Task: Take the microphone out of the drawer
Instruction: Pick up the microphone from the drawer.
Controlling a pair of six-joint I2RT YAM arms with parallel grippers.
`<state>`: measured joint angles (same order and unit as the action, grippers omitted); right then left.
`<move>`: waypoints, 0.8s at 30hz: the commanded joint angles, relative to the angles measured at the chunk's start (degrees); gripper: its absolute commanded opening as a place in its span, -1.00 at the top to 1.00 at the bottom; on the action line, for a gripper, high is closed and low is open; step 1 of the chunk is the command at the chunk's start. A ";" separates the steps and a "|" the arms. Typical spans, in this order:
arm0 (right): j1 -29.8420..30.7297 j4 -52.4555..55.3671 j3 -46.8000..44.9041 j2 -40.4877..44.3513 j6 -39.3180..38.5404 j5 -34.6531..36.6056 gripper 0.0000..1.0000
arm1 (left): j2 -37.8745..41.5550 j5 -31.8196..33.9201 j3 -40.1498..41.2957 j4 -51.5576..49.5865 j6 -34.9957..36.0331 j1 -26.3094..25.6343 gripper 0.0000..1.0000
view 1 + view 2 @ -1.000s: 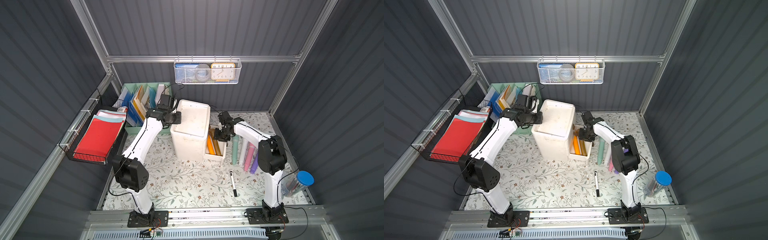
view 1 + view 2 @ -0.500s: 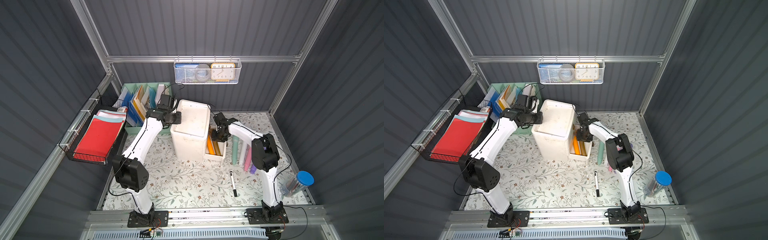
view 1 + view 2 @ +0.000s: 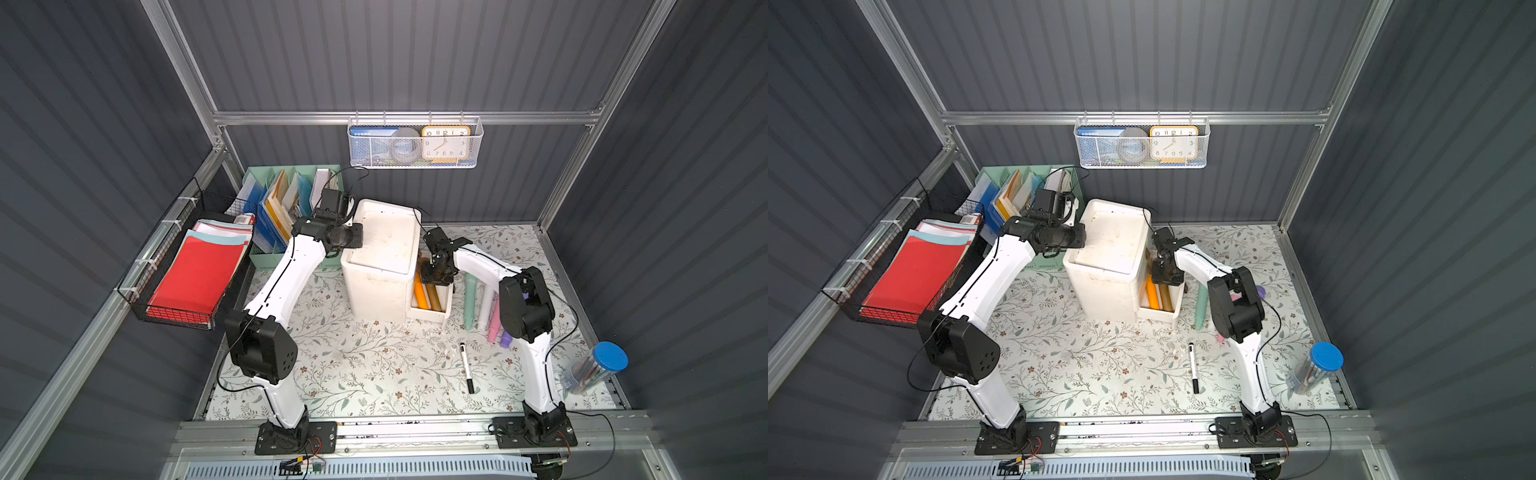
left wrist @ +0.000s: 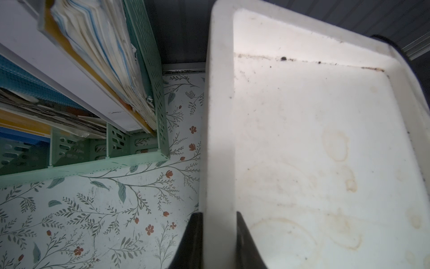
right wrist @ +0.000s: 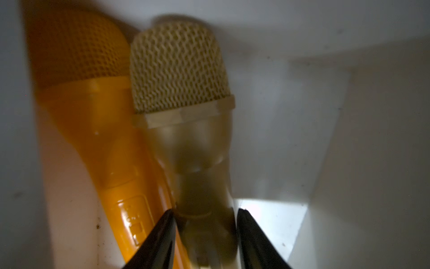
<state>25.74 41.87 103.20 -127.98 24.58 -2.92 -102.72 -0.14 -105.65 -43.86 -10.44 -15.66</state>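
Observation:
A white drawer unit (image 3: 386,245) stands at the back, its drawer (image 3: 432,318) pulled open on the right. Two microphones lie side by side in it. The gold microphone (image 5: 181,69) (image 3: 435,297) is next to an orange microphone (image 5: 93,116) (image 3: 419,291). My right gripper (image 5: 206,216) (image 3: 434,276) reaches down into the drawer. Its jaws are apart and lie close along both sides of the gold handle. My left gripper (image 4: 218,216) (image 3: 357,237) is shut on the raised rim of the unit's top (image 4: 302,139).
Several pastel microphones (image 3: 469,299) lie on the mat right of the drawer. A black marker (image 3: 465,368) and a blue-lidded tube (image 3: 594,368) lie nearer the front. A green file organizer (image 3: 291,199) and a wire basket of red paper (image 3: 195,270) stand left.
My right gripper has shifted slightly left over the drawer and come down into it, over the gold microphone. The left arm has not moved.

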 commanded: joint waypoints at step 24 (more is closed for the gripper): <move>-0.65 -2.91 -5.05 14.60 2.73 4.09 0.58 | 0.38 -8.55 0.13 3.41 -6.92 -0.60 0.96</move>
<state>25.65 40.05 99.31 -115.55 25.96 -0.14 -102.72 -0.16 -105.65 -43.86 -10.41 -15.66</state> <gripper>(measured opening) 0.387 0.194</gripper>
